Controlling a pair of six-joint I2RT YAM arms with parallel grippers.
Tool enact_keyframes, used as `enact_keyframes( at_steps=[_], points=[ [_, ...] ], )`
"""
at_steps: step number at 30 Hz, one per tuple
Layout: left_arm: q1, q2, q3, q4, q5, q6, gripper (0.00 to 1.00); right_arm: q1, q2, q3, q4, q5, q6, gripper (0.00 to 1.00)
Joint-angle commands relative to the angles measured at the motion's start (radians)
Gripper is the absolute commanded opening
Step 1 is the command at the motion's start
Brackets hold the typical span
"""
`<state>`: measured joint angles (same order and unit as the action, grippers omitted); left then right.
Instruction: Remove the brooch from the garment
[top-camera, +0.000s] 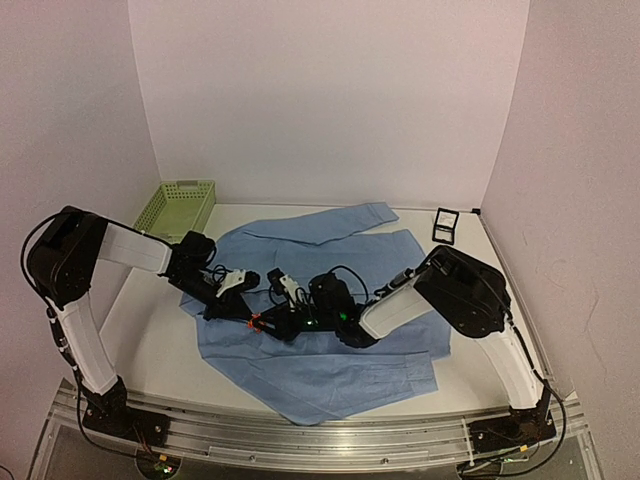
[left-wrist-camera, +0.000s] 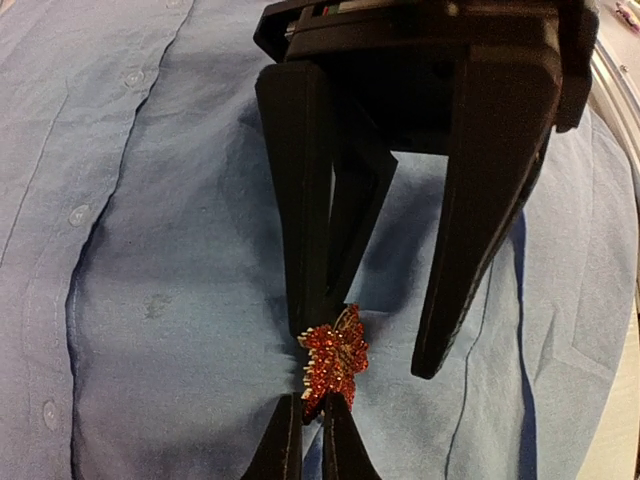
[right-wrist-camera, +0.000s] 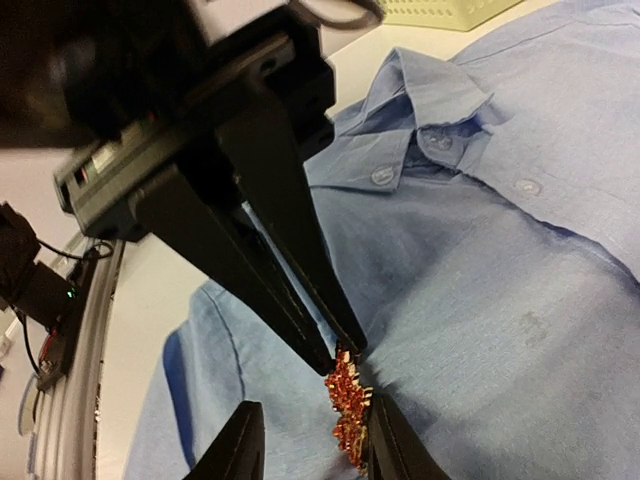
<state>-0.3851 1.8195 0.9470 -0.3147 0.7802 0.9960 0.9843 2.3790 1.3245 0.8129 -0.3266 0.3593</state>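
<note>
The light blue shirt (top-camera: 330, 370) lies spread on the table, also in the left wrist view (left-wrist-camera: 150, 250) and the right wrist view (right-wrist-camera: 520, 300). The tiny orange-red brooch (top-camera: 255, 322) sits on its fabric near the middle left. My left gripper (left-wrist-camera: 312, 420) is shut on the brooch's (left-wrist-camera: 333, 362) lower edge. My right gripper (right-wrist-camera: 315, 440) is open, facing the left one; the brooch (right-wrist-camera: 350, 405) lies against the inside of its right finger (right-wrist-camera: 392, 445). In the top view both grippers meet over the brooch, the right gripper (top-camera: 280, 325) just right of it.
A green mesh basket (top-camera: 178, 207) stands at the back left, off the shirt. A small black square box (top-camera: 445, 225) lies at the back right by the wall. The shirt collar and buttons (right-wrist-camera: 440, 140) lie beyond the grippers. White walls close in three sides.
</note>
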Motion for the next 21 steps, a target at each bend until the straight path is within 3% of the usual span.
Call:
enact_keyframes(
  at_steps=[1, 8, 21],
  points=[
    [-0.003, -0.088, -0.080, 0.214, -0.066, 0.020, 0.00, 0.006, -0.143, -0.058, 0.054, -0.005, -0.060, 0.40],
    [-0.003, -0.159, -0.198, 0.368, -0.088, 0.126, 0.00, 0.006, -0.197, -0.155, 0.068, 0.041, -0.273, 0.45],
    [-0.003, -0.245, -0.246, 0.287, -0.065, 0.361, 0.00, 0.008, -0.083, -0.085, 0.154, 0.028, -0.506, 0.43]
  ],
)
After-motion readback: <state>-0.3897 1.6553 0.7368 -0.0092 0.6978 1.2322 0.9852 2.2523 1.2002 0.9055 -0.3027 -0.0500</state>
